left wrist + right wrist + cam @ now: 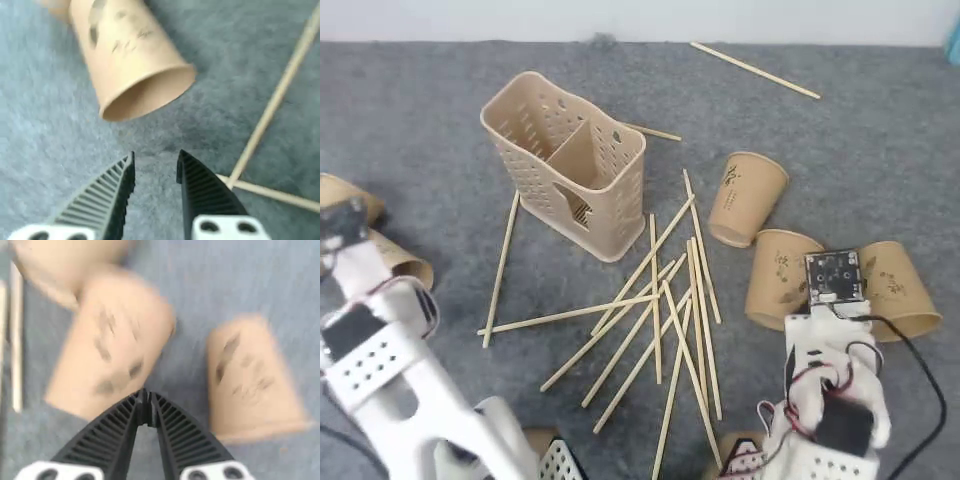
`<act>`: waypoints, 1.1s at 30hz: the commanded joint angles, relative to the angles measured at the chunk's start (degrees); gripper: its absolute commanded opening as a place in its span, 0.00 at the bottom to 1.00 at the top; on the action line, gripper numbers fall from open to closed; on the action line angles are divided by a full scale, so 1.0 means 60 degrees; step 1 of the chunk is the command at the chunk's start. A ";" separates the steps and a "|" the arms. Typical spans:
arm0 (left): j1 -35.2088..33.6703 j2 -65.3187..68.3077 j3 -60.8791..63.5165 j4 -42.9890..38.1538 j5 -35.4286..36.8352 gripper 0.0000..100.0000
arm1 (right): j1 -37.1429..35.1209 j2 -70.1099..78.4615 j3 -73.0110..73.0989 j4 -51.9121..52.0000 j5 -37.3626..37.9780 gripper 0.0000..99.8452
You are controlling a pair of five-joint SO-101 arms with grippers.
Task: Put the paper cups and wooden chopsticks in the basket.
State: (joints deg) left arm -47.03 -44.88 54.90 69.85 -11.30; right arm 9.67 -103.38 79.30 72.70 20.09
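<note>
the beige basket (pixel 570 165) stands upright on the grey surface (pixel 880 120), left of centre and far. wooden chopsticks (pixel 660 310) lie scattered flat from its near right side toward the near edge. three paper cups (pixel 748 198) lie on their sides at the right; we see two left cups (pixel 400 262) at the left edge. the left end effector (pixel 155 162), fingers apart and holding nothing, points at the mouth of one of the left cups. the right end effector (pixel 146 400), fingers pressed together on nothing, hangs over two of the paper cups.
</note>
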 commanded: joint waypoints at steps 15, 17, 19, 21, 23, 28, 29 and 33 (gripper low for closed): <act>-0.0747 -0.0205 0.1473 -0.2725 0.1802 0.14 | -0.4051 0.7802 -0.7106 -0.1941 -0.2271 0.01; -0.1011 -0.0205 0.1487 -0.2930 0.2081 0.14 | -0.4374 0.9194 -0.8044 -0.1941 -0.2256 0.05; -0.1201 -0.0205 0.1487 -0.2974 0.2212 0.14 | -0.4491 1.0527 -0.8923 -0.1941 -0.2256 0.12; -0.1245 -0.0205 0.1487 -0.2974 0.2271 0.14 | -0.4491 1.1832 -0.9773 -0.1956 -0.2256 0.17; -0.1260 -0.0205 0.1487 -0.3033 0.2374 0.14 | -0.4476 1.3077 -1.0520 -0.2132 -0.2256 0.19; -0.1582 -0.0205 0.1502 -0.3575 0.3062 0.14 | -0.4139 1.6022 -1.1956 -0.3802 -0.2242 0.17; -0.1670 -0.0205 0.1502 -0.3648 0.3238 0.14 | -0.4051 1.6593 -1.2205 -0.4212 -0.2242 0.16; -0.1846 -0.0205 0.1502 -0.3912 0.3531 0.14 | -0.3905 1.8864 -1.3509 -0.5179 -0.2242 0.15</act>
State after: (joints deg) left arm -56.97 -44.97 64.31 48.48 7.87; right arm -14.86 2.99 6.07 45.80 7.25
